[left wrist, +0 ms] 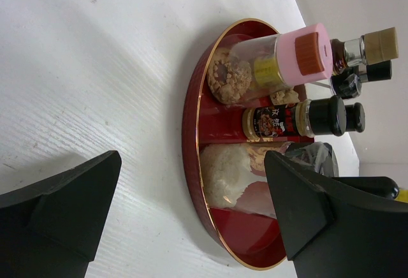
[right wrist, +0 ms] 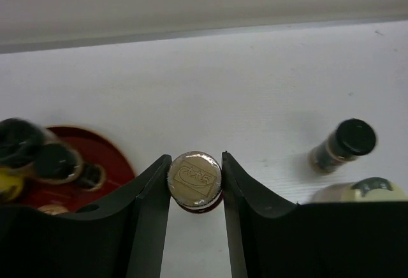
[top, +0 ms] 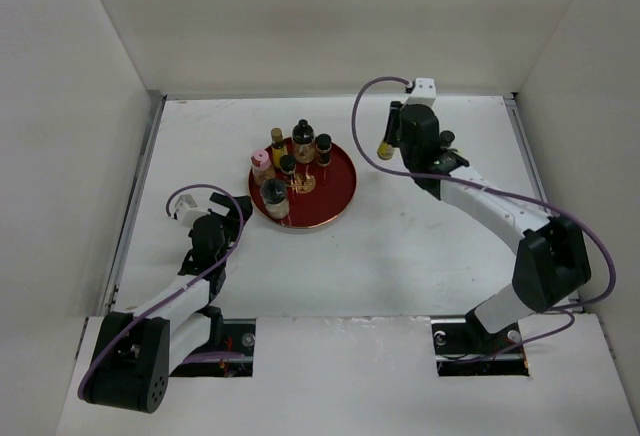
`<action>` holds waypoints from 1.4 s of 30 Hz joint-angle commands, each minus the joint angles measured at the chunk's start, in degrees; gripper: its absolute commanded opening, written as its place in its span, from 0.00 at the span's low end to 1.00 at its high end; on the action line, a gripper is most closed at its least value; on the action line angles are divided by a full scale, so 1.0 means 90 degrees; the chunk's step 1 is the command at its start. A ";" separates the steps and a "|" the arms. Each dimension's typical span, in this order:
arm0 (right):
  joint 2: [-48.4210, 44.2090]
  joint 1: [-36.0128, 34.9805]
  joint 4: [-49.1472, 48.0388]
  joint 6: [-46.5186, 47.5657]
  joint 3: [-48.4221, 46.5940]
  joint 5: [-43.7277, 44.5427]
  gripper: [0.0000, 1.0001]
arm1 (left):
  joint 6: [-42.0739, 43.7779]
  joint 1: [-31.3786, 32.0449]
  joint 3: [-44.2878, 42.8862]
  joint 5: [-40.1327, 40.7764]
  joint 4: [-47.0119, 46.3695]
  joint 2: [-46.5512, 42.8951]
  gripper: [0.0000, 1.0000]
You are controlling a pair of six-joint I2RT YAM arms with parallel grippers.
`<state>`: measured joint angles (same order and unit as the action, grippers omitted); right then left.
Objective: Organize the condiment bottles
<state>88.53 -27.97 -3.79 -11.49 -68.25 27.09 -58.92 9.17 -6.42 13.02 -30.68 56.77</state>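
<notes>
The red tray (top: pixel 338 199) holds several condiment bottles, among them a pink-capped jar (top: pixel 261 165) and dark black-capped bottles (top: pixel 303 139). My right gripper (top: pixel 386 146) is to the right of the tray. It is shut on a small dark bottle with a pale yellow cap (right wrist: pixel 195 177), held upright above the table. My left gripper (top: pixel 228 214) is open and empty, low by the tray's left edge. In the left wrist view my left gripper (left wrist: pixel 191 163) faces the tray (left wrist: pixel 191 131), the pink-capped jar (left wrist: pixel 280 58) and a black-capped spice bottle (left wrist: pixel 293 118).
A black-capped bottle (right wrist: pixel 343 144) stands on the table right of my right gripper, also seen in the top view (top: pixel 447 139). A pale-capped jar (right wrist: pixel 360 190) is beside it, partly hidden by the finger. White walls enclose the table on three sides.
</notes>
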 commanded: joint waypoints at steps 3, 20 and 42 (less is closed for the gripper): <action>0.0084 -0.0890 -0.0555 -0.0364 -0.0219 -0.0051 0.28 | -0.0036 0.0011 -0.0166 -0.0010 -0.0322 -0.0020 1.00; 0.2291 -0.2024 -0.0760 -0.0150 -0.2123 -0.0090 0.29 | -0.0046 0.0031 -0.0156 -0.0079 -0.0283 -0.0136 1.00; 0.2206 -0.2024 -0.1395 -0.0120 -0.1734 -0.0207 0.68 | -0.0026 0.0011 -0.0147 -0.0050 -0.0283 -0.0214 1.00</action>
<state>113.54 -46.15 -11.14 -12.12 -84.55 25.02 -58.92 9.17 -6.42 12.80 -30.65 56.14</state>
